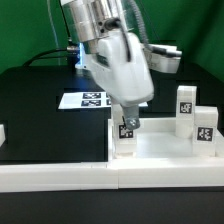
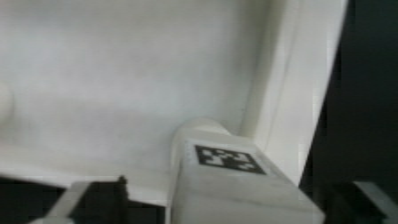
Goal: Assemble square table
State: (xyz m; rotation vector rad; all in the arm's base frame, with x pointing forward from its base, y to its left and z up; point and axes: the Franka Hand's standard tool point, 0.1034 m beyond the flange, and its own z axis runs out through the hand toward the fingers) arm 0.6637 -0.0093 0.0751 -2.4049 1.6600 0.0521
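Room is tight: the gripper (image 1: 127,124) hangs over a tagged leg (image 1: 127,134) on the table top (image 1: 160,150), near its raised rim, two more legs (image 1: 196,117) beside. Wrist view alone shows rim (image 2: 285,70) and fingers (image 2: 98,197) seemingly apart.

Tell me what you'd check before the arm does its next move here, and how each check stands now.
1. Gripper over a leg: ok.
2. Leg gripped: no, fingers apart.
3. Leg upright on the top: ok.
4. Other two legs clear of the arm: ok.
5. Marker board uncovered: no, partly hidden by the gripper.
6. Leg's tag readable in the wrist view: ok.
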